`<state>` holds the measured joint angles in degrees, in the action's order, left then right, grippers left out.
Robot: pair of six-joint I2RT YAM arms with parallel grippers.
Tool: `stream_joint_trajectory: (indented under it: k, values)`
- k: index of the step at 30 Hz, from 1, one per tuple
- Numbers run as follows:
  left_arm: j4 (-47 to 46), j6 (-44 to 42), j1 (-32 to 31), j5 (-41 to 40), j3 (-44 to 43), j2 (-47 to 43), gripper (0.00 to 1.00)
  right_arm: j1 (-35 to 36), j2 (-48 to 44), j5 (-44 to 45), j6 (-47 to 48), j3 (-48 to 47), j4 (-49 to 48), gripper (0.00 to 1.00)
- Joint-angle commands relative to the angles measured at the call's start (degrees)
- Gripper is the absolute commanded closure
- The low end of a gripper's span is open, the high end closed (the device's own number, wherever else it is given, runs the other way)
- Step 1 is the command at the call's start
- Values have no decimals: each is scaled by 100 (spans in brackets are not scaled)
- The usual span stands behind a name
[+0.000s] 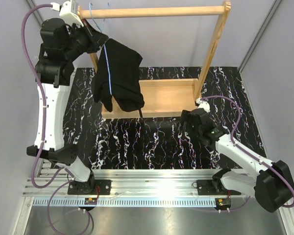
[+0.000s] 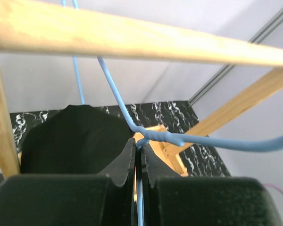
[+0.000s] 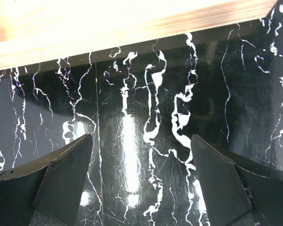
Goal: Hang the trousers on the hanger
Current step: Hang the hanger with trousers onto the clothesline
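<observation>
The black trousers (image 1: 118, 73) hang folded over the light-blue wire hanger (image 1: 109, 78) under the left end of the wooden rack's top rail (image 1: 152, 11). In the left wrist view my left gripper (image 2: 140, 143) is shut on the hanger's wire just below its twisted neck (image 2: 162, 136). The hook's strands run up around the rail (image 2: 132, 40), and the trousers (image 2: 70, 136) hang behind the fingers. In the top view that gripper (image 1: 99, 40) is high at the rack's left post. My right gripper (image 1: 183, 120) is open and empty, low over the marbled mat (image 3: 141, 94).
The wooden rack's base board (image 1: 161, 98) lies on the black marbled mat (image 1: 137, 142), and its right post (image 1: 213, 54) rises near my right gripper. The board's edge (image 3: 108, 37) fills the top of the right wrist view. Grey walls enclose the cell.
</observation>
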<state>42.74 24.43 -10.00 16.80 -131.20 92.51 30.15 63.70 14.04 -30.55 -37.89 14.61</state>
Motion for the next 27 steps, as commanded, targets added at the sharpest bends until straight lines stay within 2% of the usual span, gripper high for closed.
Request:
stream_joint_trajectory:
  k: [1, 13, 21, 27]
  values:
    - [-767, 466, 226, 561, -503, 293, 100, -27, 90, -95, 224, -245, -345, 9]
    - [-1268, 1108, 595, 527, -715, 953, 100, -27, 590, -288, 383, -412, -661, 9]
    - [-1006, 871, 692, 386, -126, 804, 100, -27, 705, -332, 392, -377, -749, 9]
    - [-995, 564, 701, 236, 1086, 392, 100, -27, 617, -402, 374, -351, -723, 9]
